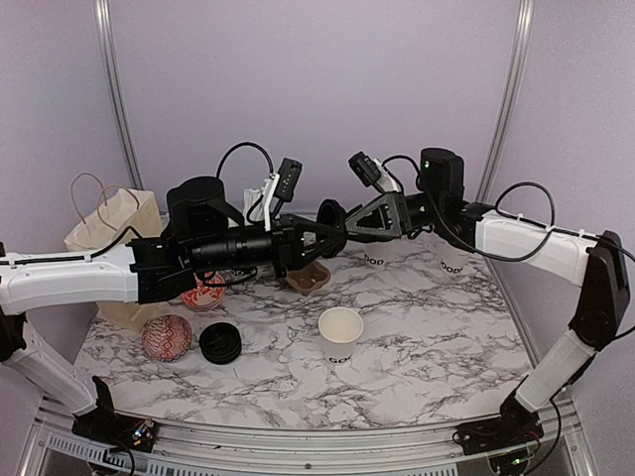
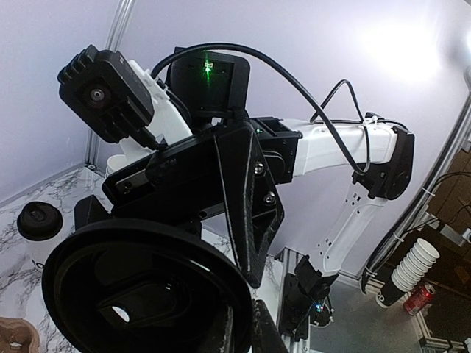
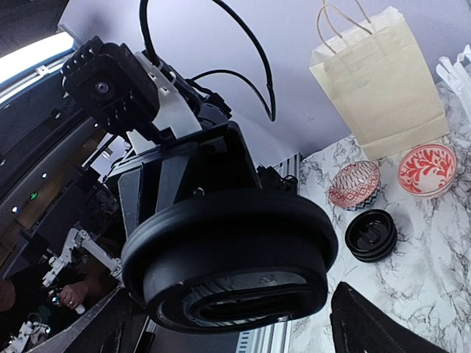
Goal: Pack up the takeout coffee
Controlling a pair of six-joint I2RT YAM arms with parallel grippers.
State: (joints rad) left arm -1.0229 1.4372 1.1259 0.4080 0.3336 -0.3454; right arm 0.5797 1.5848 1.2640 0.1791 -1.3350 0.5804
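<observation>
A round black lid [image 1: 330, 220] hangs in mid-air above the back of the table, with my left gripper [image 1: 319, 235] shut on its rim. The left wrist view shows the lid [image 2: 140, 294] face-on in that gripper [image 2: 250, 323]. My right gripper [image 1: 349, 222] faces it, and in the right wrist view the lid [image 3: 228, 243] sits between its spread jaws [image 3: 228, 305], which stand open. An uncovered white paper cup [image 1: 340, 333] stands mid-table. Two more white cups [image 1: 375, 256] [image 1: 454, 260] stand at the back, partly hidden by the right arm. A lidded cup [image 2: 38, 220] shows in the left wrist view.
A stack of black lids [image 1: 220, 342] lies front left, beside a red-patterned bowl [image 1: 166, 337]; another bowl [image 1: 203, 295] sits behind it. A paper bag [image 1: 109, 223] stands at back left. A brown cup carrier [image 1: 308, 278] lies under the grippers.
</observation>
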